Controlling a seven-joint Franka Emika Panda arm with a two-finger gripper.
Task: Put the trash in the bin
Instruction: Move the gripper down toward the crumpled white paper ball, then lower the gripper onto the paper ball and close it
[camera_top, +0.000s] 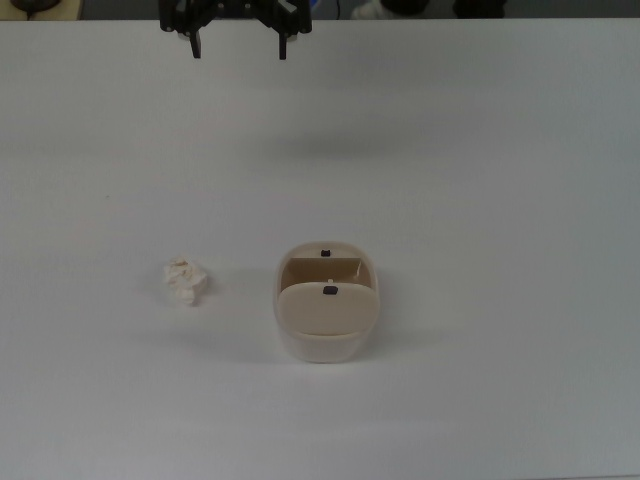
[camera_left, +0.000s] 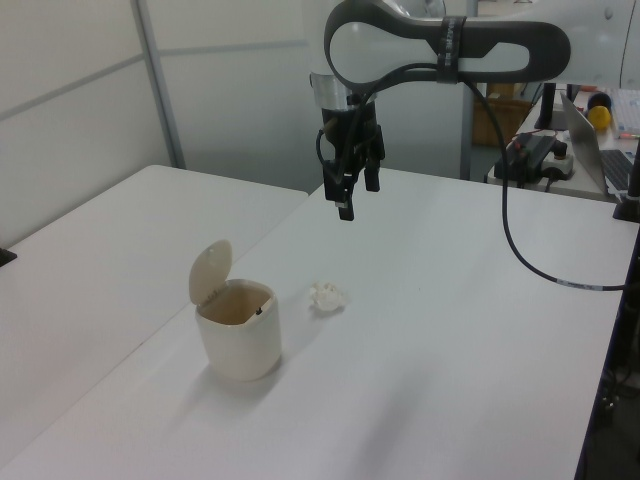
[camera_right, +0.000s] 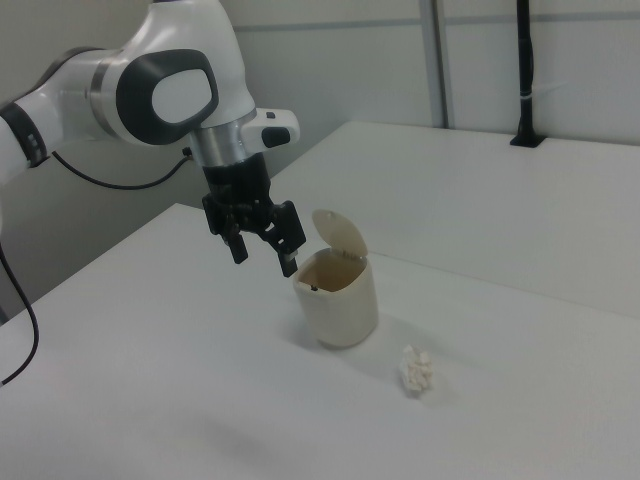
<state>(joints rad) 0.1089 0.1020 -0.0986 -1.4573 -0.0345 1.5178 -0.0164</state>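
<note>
With the gripper (camera_top: 239, 47) spread wide and empty at twelve o'clock, reaching the trash (camera_top: 186, 281) beside the bin (camera_top: 327, 345) comes first.

open table (camera_top: 480, 150) around trash (camera_top: 186, 281), bin (camera_top: 327, 345) beside

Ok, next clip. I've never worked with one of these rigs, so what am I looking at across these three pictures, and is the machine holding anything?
It is one robot arm ending in a black two-finger gripper, filmed from three fixed cameras: one from above, two from opposite sides. The gripper hangs in the air above the white table, fingers apart, holding nothing. On the table stand two things: a small cream bin with its flap lid tipped up so the opening shows, and a crumpled wad of off-white paper, the trash, lying beside the bin without touching it. In the top view the trash lies to the bin's left. Nothing has been picked up yet.
</note>
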